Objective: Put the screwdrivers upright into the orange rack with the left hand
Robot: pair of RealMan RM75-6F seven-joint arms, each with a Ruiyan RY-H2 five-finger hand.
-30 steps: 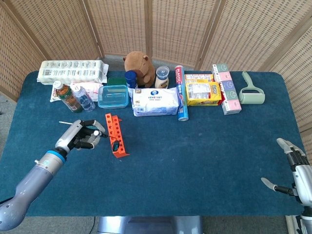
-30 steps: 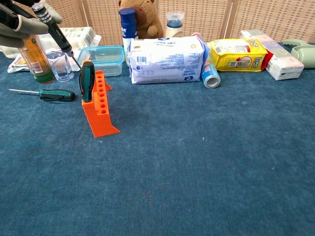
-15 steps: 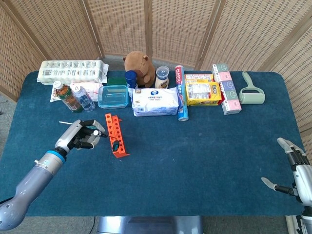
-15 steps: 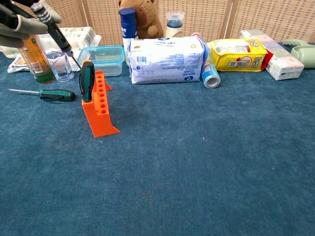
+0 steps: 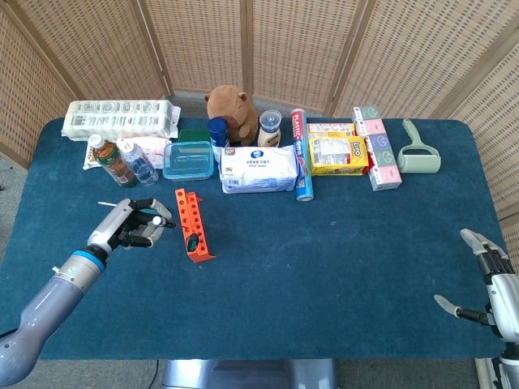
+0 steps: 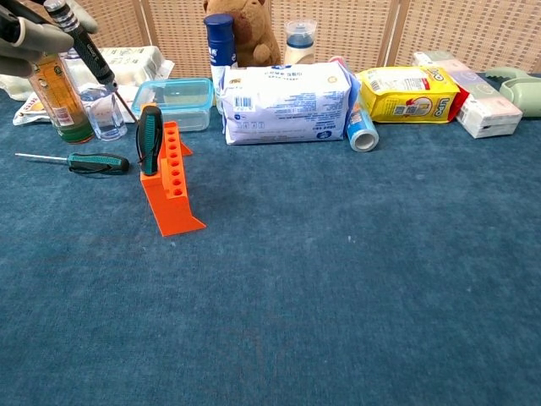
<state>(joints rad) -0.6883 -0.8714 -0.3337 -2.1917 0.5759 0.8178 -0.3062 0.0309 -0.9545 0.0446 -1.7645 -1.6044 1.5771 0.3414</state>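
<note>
1. Head view: the left hand [image 5: 126, 228] is seen at about 9 o'clock of the orange rack [image 5: 193, 224], raised over the blue bench [image 5: 324, 267], with its fingers clamped on a thin dark screwdriver [image 6: 84, 49].
2. In the chest view that held screwdriver is shown tilted, its knurled black handle at upper left in the left hand [image 6: 38, 30] and its slim shaft slanting down to the right, the tip hanging just above and to the left of the rack's far end, apart from it.
3. The orange rack [image 6: 169, 179] is shown as a long sloped block with a row of round holes along its top and a flat foot at the near end.
4. One screwdriver with a black-and-green handle [image 6: 150, 138] is stood upright in a hole of the rack.
5. A second green-handled screwdriver [image 6: 78, 161] is laid flat on the bench at 9 o'clock of the rack, its metal shaft pointed left.
6. A clear lidded box [image 6: 175, 101] and a wipes pack [image 6: 286, 102] are seen at 12 to 1 o'clock beyond the rack.
7. The right hand [image 5: 491, 284] is seen at the bench's near right corner, fingers apart and holding nothing.
</note>
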